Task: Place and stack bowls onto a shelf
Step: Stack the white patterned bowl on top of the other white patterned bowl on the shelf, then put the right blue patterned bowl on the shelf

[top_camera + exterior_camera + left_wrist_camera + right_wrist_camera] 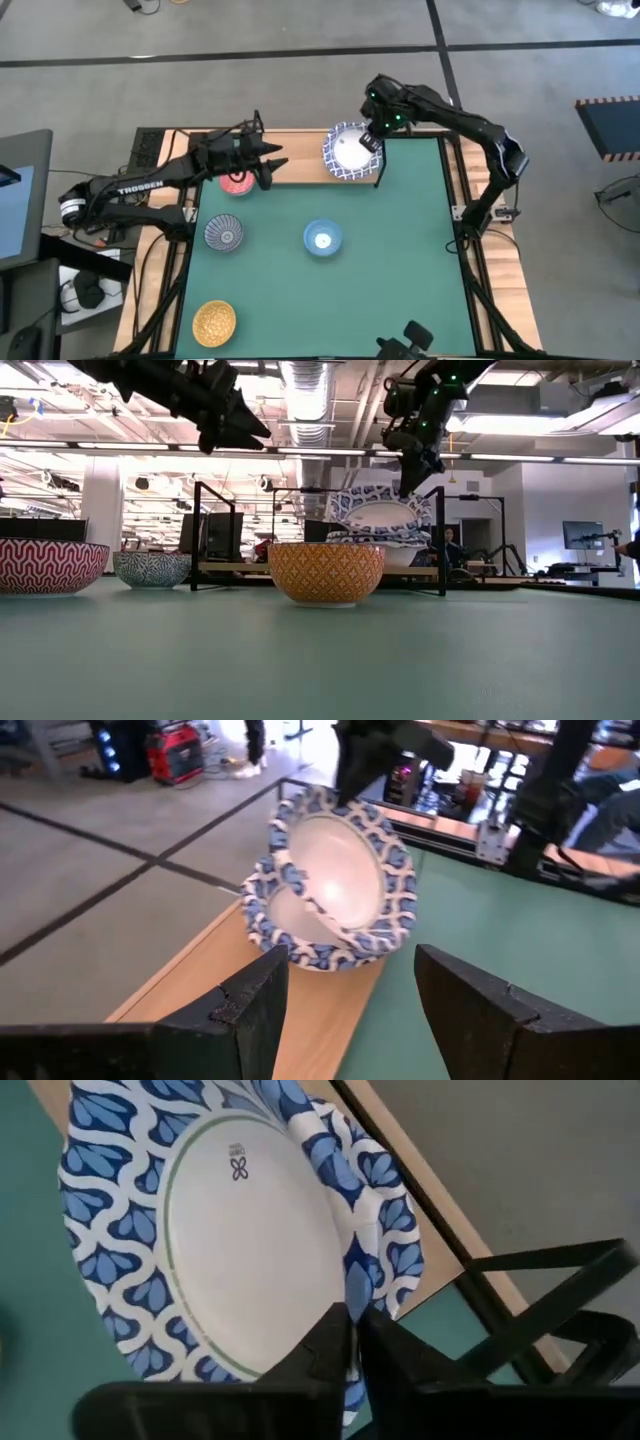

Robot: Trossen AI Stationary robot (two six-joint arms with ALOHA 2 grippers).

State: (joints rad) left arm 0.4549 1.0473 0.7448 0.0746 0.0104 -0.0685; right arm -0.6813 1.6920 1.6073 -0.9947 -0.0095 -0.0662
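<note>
On the light-wood shelf (300, 165) at the table's far edge sit stacked white bowls with blue lattice rims (350, 152). The top one (340, 870) is tilted, and my right gripper (352, 1320) is shut on its rim. My left gripper (350, 975) hangs open over the shelf's left part (278, 165), pointing level at the stack and touching nothing. On the green mat stand a red bowl (237, 183), partly hidden under the left arm, a grey-blue patterned bowl (224, 234), a light blue bowl (322, 239) and a golden-yellow bowl (214, 321). My right gripper pinches the top white bowl's blue-patterned rim (350, 1280) between its two fingers, one inside the bowl and one outside. The fingers slant steeply down from above, on the stack's far right side. The bowl is tilted, and its opposite edge (300, 915) rests in the bowl beneath.
The shelf's black wire frame (540, 1280) rises beside the stack, close to my right fingers. In the low view the yellow bowl (325, 573) stands in front of the shelf. The green mat (400, 280) covers the table's middle and right.
</note>
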